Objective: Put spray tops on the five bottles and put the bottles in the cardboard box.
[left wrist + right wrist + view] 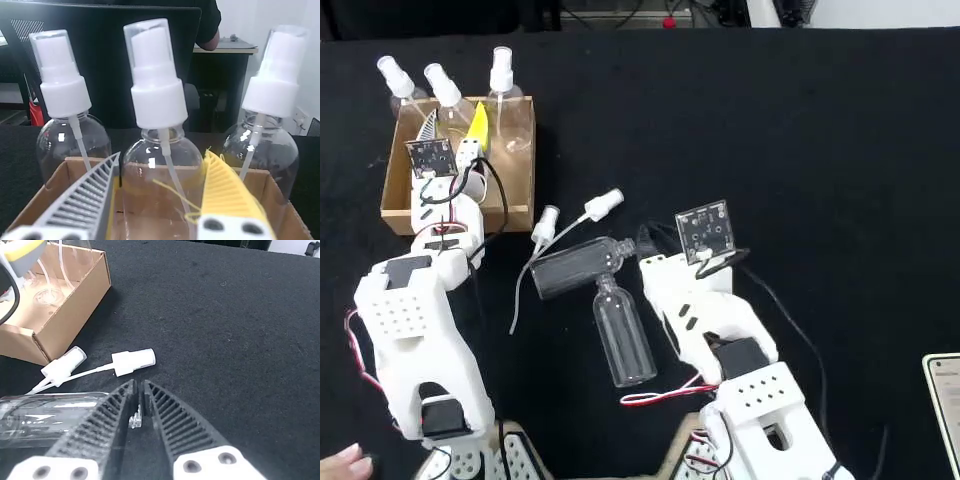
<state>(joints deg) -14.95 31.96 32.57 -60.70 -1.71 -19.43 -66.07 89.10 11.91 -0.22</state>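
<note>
The cardboard box [395, 190] sits at the back left with three clear bottles standing in it, each with a white spray top [155, 95]. My left gripper [453, 125] is closed on the middle bottle, its grey and yellow fingers either side of it. Two bare bottles lie on the black cloth: one [570, 268] crosswise, the other [623, 338] pointing away from me. My right gripper [139, 385] is shut beside the crosswise bottle's [45, 417] threaded neck. Two loose spray tops [603, 205] [546, 224] lie just beyond it.
A white flat object [945, 400] lies at the table's right edge. Open black cloth stretches across the back and the right. Red and white cables [660, 395] trail by the base of the right arm.
</note>
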